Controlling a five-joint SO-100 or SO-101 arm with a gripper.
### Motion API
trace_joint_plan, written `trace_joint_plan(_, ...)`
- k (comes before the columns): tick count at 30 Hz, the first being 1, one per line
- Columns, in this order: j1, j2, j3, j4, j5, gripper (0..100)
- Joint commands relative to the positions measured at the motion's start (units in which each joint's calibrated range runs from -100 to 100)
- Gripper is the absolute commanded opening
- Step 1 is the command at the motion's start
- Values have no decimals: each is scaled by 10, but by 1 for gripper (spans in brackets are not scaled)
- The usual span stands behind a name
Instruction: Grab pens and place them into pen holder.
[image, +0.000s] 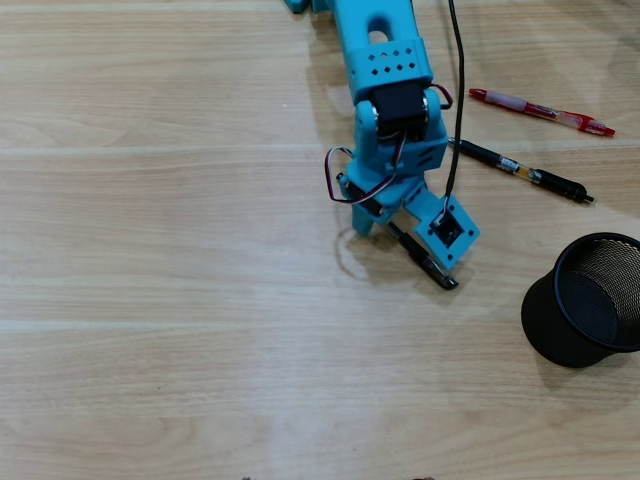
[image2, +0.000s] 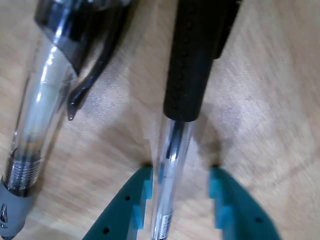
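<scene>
- Between my claw (image2: 181, 200) tips in the wrist view lies a clear-barrelled pen (image2: 172, 150) with a black grip; the left tip is touching or almost touching the barrel, the right tip stands apart from it.
- Claw state as I read it: partly open, straddling that pen on the table (image: 150, 250), not clamped on it.
- Left of it in the wrist view lies a second clear pen (image2: 37, 115) with a black clip and a grey grip end, close alongside but not touching the first.
- From overhead, the blue arm (image: 390, 110) reaches down from the table's far edge near the middle, and the claw (image: 400, 232) is low over the wood; only a dark pen end (image: 432, 268) sticks out from under it.
- I see the red pen (image: 540, 110) near the far right corner of the table, lying at a slant.
- Just nearer than it lies the black pen (image: 520, 170), roughly parallel and apart from the red one.
- At the right edge of the table stands the pen holder (image: 590, 300), a black mesh cup partly cut off by the frame; I can see no pen in it.
</scene>
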Motion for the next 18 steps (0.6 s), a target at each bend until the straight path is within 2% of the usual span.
trace_joint_plan(1,10,0,2,2,-3,3)
trace_joint_plan(6,17,-56,2,4,2,2)
trace_joint_plan(11,10,-221,-2,-24,-3,2)
trace_joint_plan(14,-12,-317,-14,-122,-5,2)
trace_joint_plan(18,-65,-378,-13,-339,-60,2)
